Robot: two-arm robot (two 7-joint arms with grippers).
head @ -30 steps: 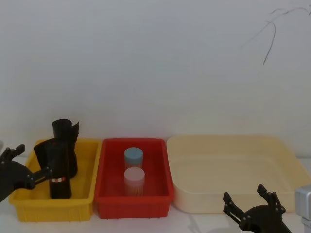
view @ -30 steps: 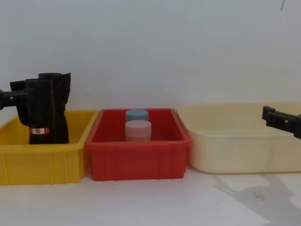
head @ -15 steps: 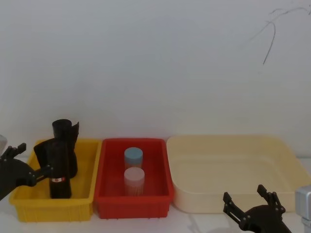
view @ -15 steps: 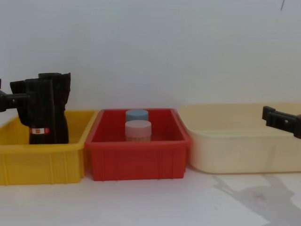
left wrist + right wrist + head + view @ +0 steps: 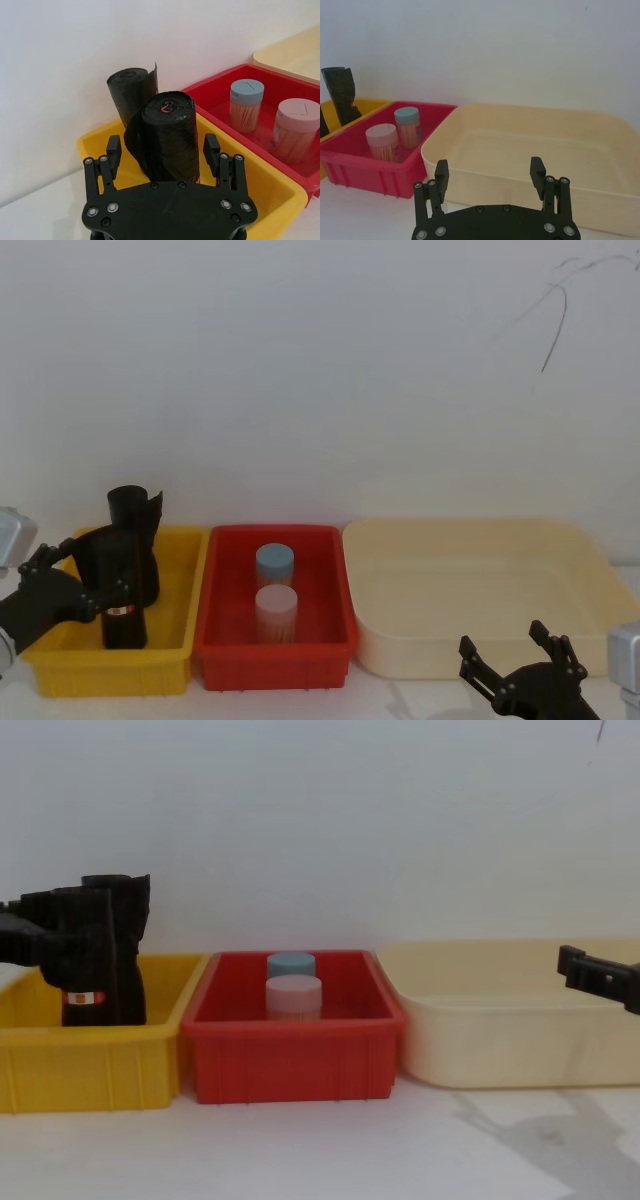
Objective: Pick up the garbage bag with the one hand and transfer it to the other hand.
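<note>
Left gripper (image 5: 162,147) now further forward than a second ago, wide open astride the garbage bag (image 5: 95,970), not closed on it. Bag upright in yellow bin (image 5: 110,670), unmoved. Right gripper (image 5: 489,172) open, empty, low beside cream tray (image 5: 530,172).

Bright, even, diffuse light; soft grey shadow on table (image 5: 300,1150), front right, chest view.

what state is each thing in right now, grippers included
garbage bag: upright in the yellow bin, not yet clamped
left gripper: open, fingers either side of the garbage bag
unlabelled black roll: upright behind it, same bin
blue-lidded jar: upright, lid on, in the red bin
pink-lidded jar: upright, lid on, same red bin
right gripper: open, parked low before the cream bin
</note>
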